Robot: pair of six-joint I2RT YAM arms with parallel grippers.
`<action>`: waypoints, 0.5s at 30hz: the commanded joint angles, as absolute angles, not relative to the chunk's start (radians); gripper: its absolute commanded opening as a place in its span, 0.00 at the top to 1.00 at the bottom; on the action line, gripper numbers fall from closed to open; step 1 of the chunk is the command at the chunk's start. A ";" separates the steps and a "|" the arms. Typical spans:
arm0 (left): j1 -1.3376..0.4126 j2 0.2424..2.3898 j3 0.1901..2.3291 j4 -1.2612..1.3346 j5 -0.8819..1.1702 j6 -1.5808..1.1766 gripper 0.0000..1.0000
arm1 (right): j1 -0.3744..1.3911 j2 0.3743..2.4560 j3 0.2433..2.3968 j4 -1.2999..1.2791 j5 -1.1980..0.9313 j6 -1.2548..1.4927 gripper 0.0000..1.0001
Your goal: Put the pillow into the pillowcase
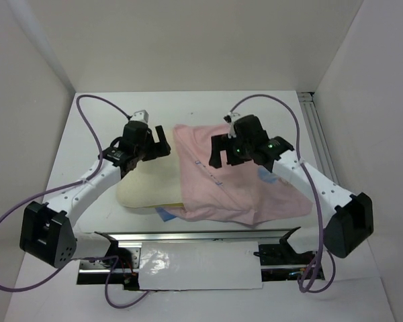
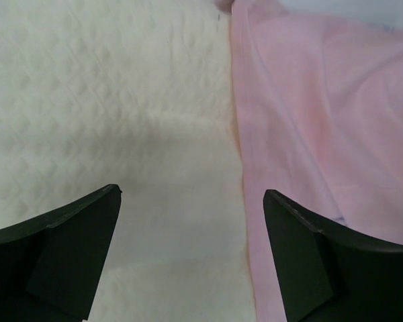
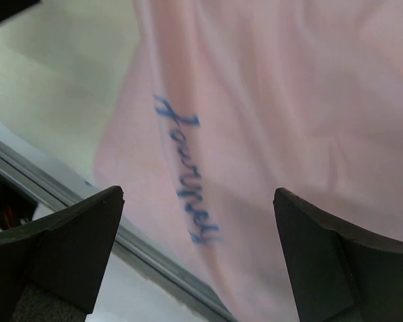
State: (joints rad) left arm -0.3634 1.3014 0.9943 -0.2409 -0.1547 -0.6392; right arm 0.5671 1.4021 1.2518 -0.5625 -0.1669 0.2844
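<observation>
The cream-yellow pillow (image 1: 144, 188) lies left of centre on the table, its right part covered by the pillowcase (image 1: 235, 181), which lies pale pink side up. A bit of blue shows at the pillowcase's near edge. My left gripper (image 1: 162, 142) is open and empty, over the far side of the pillow near the pillowcase's left edge. In the left wrist view the quilted pillow (image 2: 121, 100) is on the left and the pink pillowcase (image 2: 322, 107) on the right. My right gripper (image 1: 221, 151) is open and empty above the pillowcase (image 3: 269, 100), which shows blue script through the fabric.
A metal rail (image 1: 195, 238) runs along the near edge of the table, with a white sheet (image 1: 195, 265) in front of it. White walls enclose the table on three sides. A metal strip (image 1: 319, 134) runs along the right side.
</observation>
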 commanded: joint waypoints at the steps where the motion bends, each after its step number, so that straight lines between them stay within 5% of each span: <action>1: -0.417 1.289 0.968 -0.328 -0.181 -0.589 0.00 | 0.575 1.322 1.094 -0.634 -0.112 0.330 0.00; 5: -0.446 1.333 1.002 -0.382 -0.170 -0.589 0.00 | 0.575 1.330 0.983 -0.487 -0.085 0.342 0.00; 15: -0.492 1.313 1.052 -0.498 -0.189 -0.536 0.00 | 0.382 1.828 1.245 -0.194 0.009 0.262 0.00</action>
State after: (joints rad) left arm -0.4664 1.3331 1.0027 -0.4545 -0.1658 -0.5957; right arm 0.4511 1.6882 1.1637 -0.3935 -0.0647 0.3061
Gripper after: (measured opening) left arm 1.000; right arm 0.999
